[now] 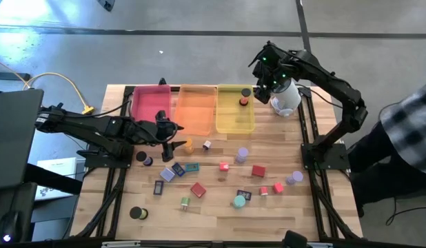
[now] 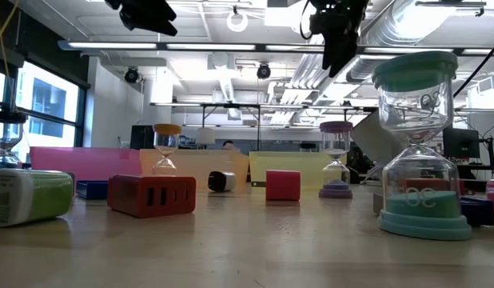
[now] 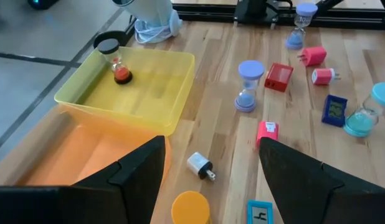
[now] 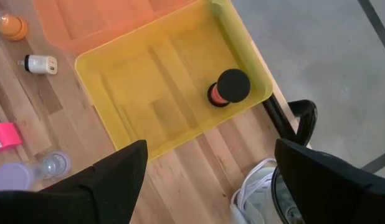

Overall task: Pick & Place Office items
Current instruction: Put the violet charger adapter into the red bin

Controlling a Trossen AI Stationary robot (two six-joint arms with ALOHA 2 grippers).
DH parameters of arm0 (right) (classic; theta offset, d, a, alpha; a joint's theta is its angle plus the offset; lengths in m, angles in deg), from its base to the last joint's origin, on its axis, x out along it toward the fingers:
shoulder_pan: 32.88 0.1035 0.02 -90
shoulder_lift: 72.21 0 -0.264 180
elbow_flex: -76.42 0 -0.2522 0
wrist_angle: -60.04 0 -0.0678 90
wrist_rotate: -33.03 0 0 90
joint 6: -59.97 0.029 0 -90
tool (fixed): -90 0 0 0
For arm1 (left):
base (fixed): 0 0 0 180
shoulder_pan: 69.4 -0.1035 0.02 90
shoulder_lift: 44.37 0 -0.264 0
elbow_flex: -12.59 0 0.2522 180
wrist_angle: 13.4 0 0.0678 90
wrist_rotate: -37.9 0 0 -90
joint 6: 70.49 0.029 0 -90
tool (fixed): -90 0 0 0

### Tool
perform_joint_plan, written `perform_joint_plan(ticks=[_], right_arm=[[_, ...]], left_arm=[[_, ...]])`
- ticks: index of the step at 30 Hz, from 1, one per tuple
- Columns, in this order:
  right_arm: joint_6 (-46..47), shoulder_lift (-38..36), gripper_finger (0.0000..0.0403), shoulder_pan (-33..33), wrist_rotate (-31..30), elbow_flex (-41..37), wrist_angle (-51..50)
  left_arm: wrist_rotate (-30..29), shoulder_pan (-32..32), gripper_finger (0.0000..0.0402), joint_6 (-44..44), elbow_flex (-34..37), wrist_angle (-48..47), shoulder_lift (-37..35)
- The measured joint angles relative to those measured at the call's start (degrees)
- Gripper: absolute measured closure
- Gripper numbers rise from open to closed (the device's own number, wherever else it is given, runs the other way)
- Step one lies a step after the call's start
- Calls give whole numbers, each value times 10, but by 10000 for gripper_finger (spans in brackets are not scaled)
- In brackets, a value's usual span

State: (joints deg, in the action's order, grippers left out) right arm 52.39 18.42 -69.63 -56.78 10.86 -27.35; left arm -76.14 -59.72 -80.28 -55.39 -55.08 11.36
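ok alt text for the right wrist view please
Looking down past the right end effector, its two dark fingers spread open and empty, a yellow tray on a wooden table holds one small black-topped sand timer with orange sand. An orange tray sits beside it, with a white charger plug nearby.

Little legible text is being found. A single character resembling "h" is being shown on a blue card [image 3: 260, 213]. Markings resembling "OC" are being shown through the teal hourglass [image 2: 417, 152].

Scattered office items [image 1: 199, 189] crowd the mid-table; bare wood along the table's [image 1: 268, 220] near edge is passable.
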Motion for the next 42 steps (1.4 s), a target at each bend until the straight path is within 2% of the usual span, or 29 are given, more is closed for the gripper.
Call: perform_joint_plan(ticks=[16,23,27,33,42], right_arm=[[29,-75,62,0,4,0,-9],[36,-108,62,0,48,0,-21],[36,-124,62,0,49,0,-30],[48,-137,62,0,51,0,-38],[48,-141,62,1,52,0,-45]], left_arm=[[7,28,147,30,0,-2,14],[40,28,147,28,0,-9,50],[75,30,147,21,0,-27,70],[119,45,147,-35,0,-87,102],[166,88,148,-81,0,-105,117]])
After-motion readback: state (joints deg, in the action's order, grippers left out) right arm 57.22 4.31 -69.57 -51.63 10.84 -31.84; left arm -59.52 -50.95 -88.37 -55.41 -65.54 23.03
